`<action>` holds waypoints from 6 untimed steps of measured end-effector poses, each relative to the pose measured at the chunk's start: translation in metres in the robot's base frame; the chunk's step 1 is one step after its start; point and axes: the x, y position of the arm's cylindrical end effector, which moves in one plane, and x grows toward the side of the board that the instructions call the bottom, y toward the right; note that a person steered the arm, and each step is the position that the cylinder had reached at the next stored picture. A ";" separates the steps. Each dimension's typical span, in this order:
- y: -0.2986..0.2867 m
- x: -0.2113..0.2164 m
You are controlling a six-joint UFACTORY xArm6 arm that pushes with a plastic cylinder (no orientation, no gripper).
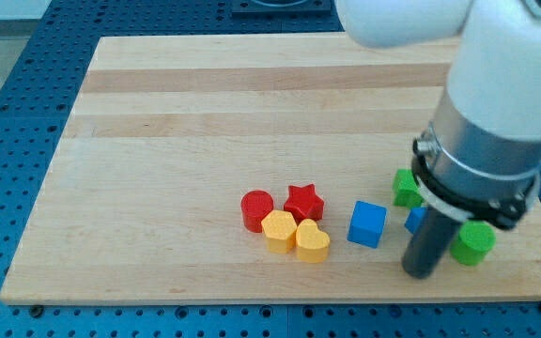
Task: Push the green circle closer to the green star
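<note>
Eight blocks visible on wooden board [158,141] | tip [419,272] lower right, just left of green circle [474,242] | green star [406,188] above-left, partly hidden by arm | blue piece [415,221] between | blue cube [367,224], red star [302,201], red cylinder [256,209], yellow hexagon [279,231], yellow heart [312,241] clustered centre-bottom | no jaws, plain rod

- A wooden board [158,141] lies on a blue perforated table [7,84].
- A red cylinder [256,209] sits near the board's bottom edge.
- A red star [302,201] stands just to the cylinder's right.
- A yellow hexagon-like block [278,231] touches a yellow heart [312,242].
- A blue cube [367,224] lies to the heart's right.
- Another blue block [415,220] is mostly hidden; its shape cannot be told.
</note>
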 end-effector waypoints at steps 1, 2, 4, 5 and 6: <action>0.034 0.010; 0.058 0.009; 0.058 -0.024; 0.058 -0.050; 0.058 -0.050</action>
